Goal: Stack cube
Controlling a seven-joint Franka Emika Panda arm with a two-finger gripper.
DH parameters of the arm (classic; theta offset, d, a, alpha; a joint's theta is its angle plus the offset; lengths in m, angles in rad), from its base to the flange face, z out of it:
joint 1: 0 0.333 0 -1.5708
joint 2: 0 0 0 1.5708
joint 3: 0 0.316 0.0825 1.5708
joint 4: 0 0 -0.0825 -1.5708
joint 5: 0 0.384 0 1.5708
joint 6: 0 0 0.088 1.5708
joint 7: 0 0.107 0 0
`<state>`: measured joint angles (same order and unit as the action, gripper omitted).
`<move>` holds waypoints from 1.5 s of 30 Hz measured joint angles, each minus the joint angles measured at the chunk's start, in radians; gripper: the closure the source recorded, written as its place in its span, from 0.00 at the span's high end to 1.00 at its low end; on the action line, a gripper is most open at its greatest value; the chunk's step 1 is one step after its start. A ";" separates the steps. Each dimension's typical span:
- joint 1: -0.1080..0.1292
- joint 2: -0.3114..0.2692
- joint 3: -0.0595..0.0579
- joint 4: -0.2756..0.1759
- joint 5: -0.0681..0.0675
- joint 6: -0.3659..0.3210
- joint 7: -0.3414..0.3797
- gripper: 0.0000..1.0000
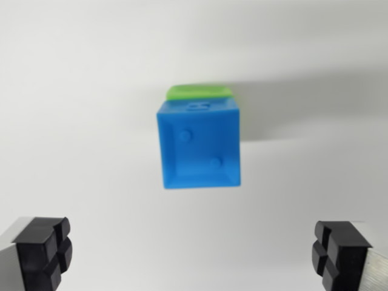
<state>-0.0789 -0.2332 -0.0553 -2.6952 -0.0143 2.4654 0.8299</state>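
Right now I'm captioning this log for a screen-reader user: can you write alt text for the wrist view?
A blue cube sits on top of a green block, of which only a strip shows at its far edge, on a plain white surface. The open gripper frames the bottom corners, its black fingertips wide apart and holding nothing.

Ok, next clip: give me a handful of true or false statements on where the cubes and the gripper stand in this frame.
1. The blue cube sits on top of the green cube. True.
2. The gripper is shut on the blue cube. False: its fingers stand wide apart at the bottom corners, holding nothing.
3. The blue cube's top face shows two small round dots. True.
4. The cubes rest on a dark wooden table. False: the surface is plain white.
5. The green cube lies beside the blue one, apart from it. False: only its edge peeks out from under the blue cube.
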 joint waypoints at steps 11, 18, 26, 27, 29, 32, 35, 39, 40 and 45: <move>0.000 -0.105 0.000 0.051 -0.004 -0.156 0.003 1.00; 0.000 -0.151 0.001 0.089 -0.005 -0.240 0.004 1.00; 0.000 -0.193 0.002 0.138 -0.005 -0.331 0.005 1.00; 0.000 -0.197 0.002 0.143 -0.005 -0.341 0.005 1.00; 0.000 -0.202 0.002 0.152 -0.005 -0.354 0.006 1.00; 0.000 -0.212 0.003 0.169 -0.005 -0.382 0.006 1.00; 0.000 -0.221 0.003 0.187 -0.005 -0.407 0.006 1.00; 0.000 -0.229 0.004 0.204 -0.005 -0.432 0.006 1.00; 0.000 -0.230 0.004 0.208 -0.005 -0.438 0.006 1.00; 0.000 -0.236 0.005 0.225 -0.005 -0.462 0.006 1.00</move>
<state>-0.0789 -0.4693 -0.0508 -2.4701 -0.0191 2.0034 0.8360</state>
